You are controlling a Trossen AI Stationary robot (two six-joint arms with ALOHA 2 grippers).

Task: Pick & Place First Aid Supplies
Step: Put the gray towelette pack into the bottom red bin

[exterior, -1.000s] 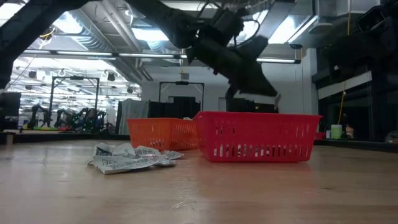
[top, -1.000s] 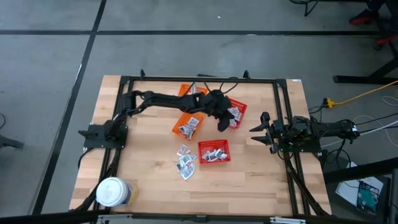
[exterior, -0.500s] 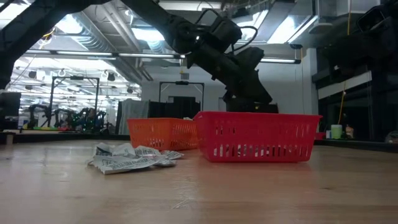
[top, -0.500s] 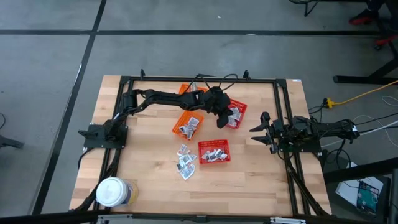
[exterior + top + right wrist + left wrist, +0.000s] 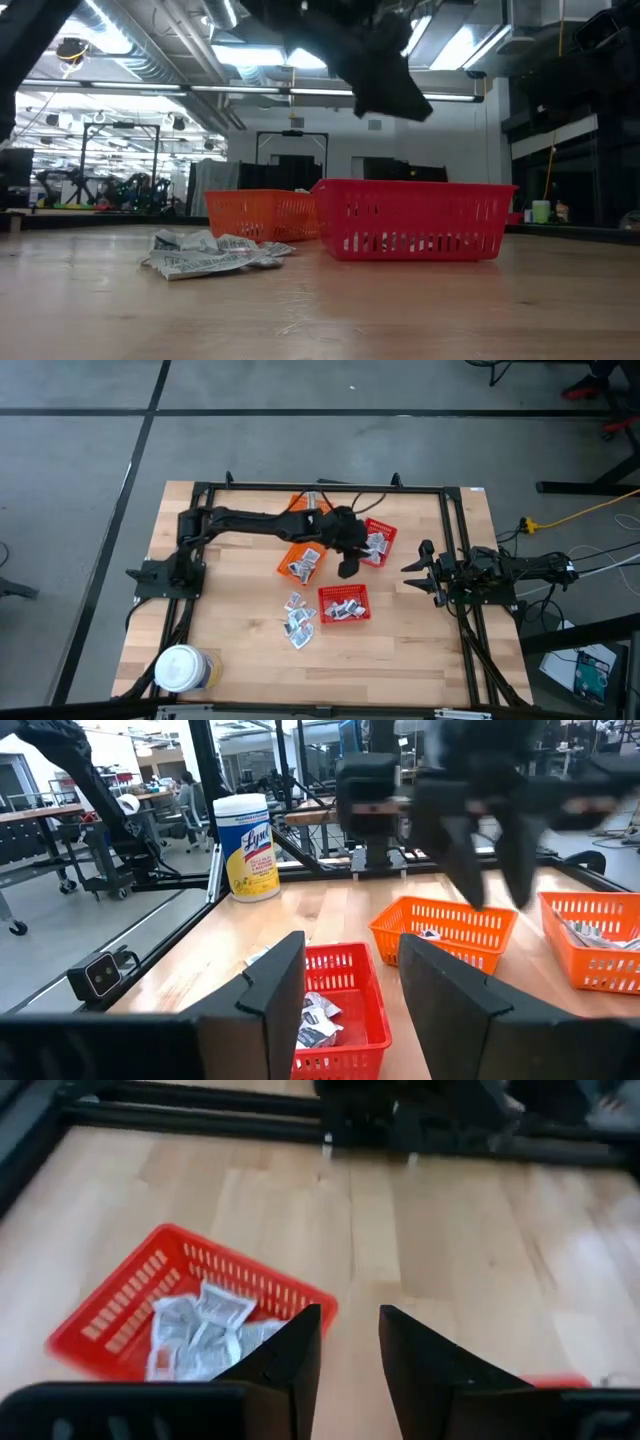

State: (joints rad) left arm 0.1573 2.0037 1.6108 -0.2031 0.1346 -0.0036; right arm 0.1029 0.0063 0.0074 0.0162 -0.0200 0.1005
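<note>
- Loose first aid sachets (image 5: 298, 622) lie at about 7 o'clock of table centre, waiting to be sorted into a basket
- Left gripper (image 5: 347, 567) hovers near centre, fingers apart and empty
- Right gripper (image 5: 414, 567) waits at 3 o'clock, parted, empty

Four baskets stand near the middle of the table (image 5: 240, 650). One basket (image 5: 343, 603) is nearest the front edge, with sachets (image 5: 344, 609) in it. Behind it, a second basket (image 5: 303, 561) is to the left and a third basket (image 5: 378, 542) to the right, both holding sachets. The fourth basket (image 5: 300, 506) is furthest back. Loose sachets (image 5: 298, 620) lie on the table left of the front basket. A jar (image 5: 181, 669) stands at the front left corner.
</note>
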